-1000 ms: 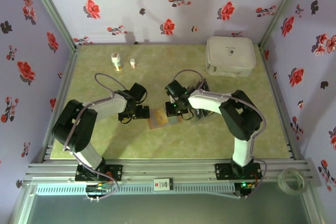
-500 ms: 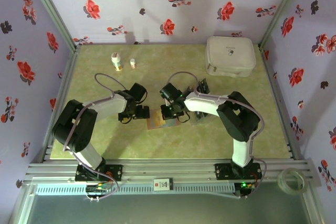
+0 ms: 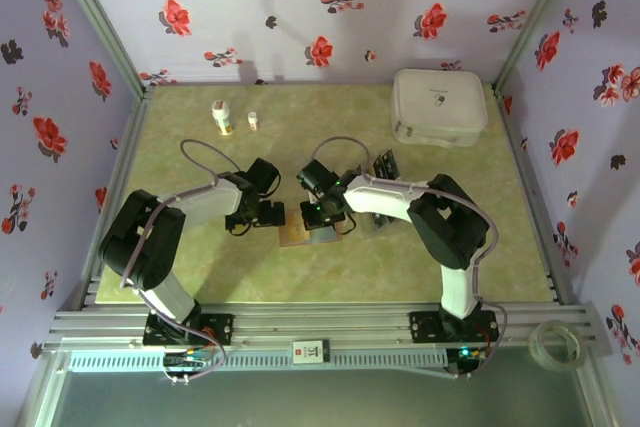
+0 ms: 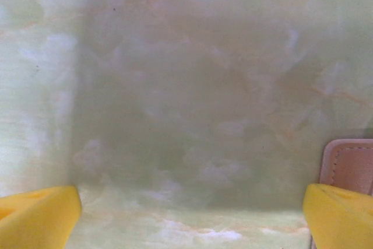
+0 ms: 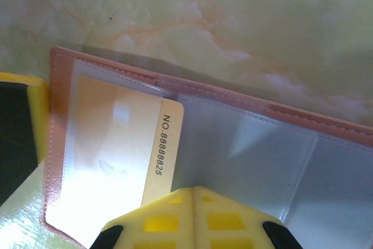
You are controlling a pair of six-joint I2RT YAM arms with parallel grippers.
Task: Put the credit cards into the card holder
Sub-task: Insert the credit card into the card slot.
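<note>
Green marbled table (image 3: pixel 200 277), floral walls (image 3: pixel 300 7). R hand (image 5: pixel 195 220) pressed together, has slid toward L arm, now over open card holder (image 5: pixel 280 155). Tan card (image 5: pixel 116 144) mostly tucked inside. L hand (image 4: pixel 192 214) spread beside holder. You: push card home.

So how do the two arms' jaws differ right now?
The left gripper has its jaws spread wide; the right gripper has them shut. The left gripper hangs over bare table with the card holder at one side; the right gripper is over the open card holder, by the orange card partly tucked in a clear pocket. Both have yellow fingers.
</note>
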